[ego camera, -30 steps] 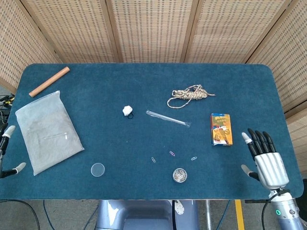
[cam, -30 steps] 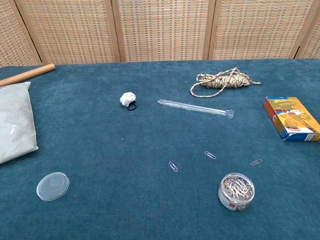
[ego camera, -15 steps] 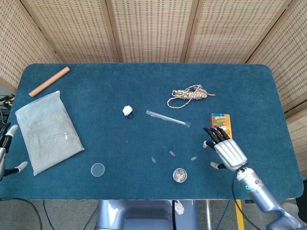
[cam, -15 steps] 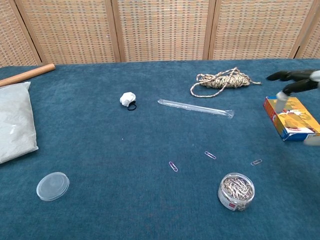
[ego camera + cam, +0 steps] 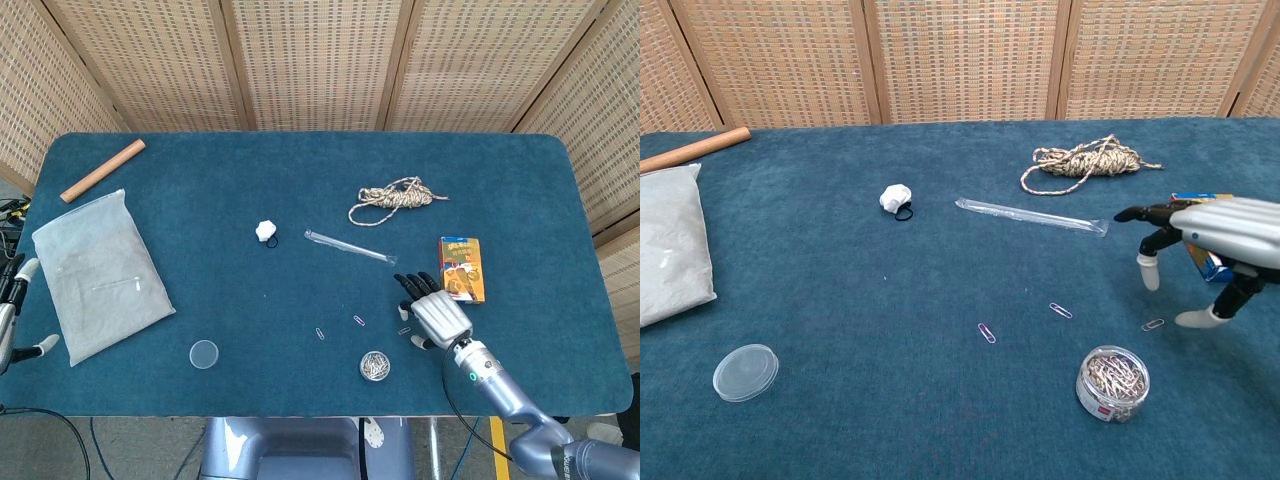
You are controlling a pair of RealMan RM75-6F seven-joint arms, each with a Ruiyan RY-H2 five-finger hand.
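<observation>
Our right hand's fingers are spread apart and hold nothing; the right hand hovers palm down over a loose paper clip on the blue table, fingertips pointing toward the far edge. That clip lies flat just under the hand, its long axis running roughly left to right in the chest view. Near it, toward us, stands a small round tub, lid off, full of paper clips; its clear lid lies well apart on the left. Two more clips rest on the cloth to the hand's left. Just beside the hand on the right lies an orange box, partly hidden behind it in the chest view. Beyond are a wrapped straw, a coil of rope, a white hair tie, a grey bag and a wooden stick. Our left hand sits at the table's left edge, fingers apart and holding nothing.
</observation>
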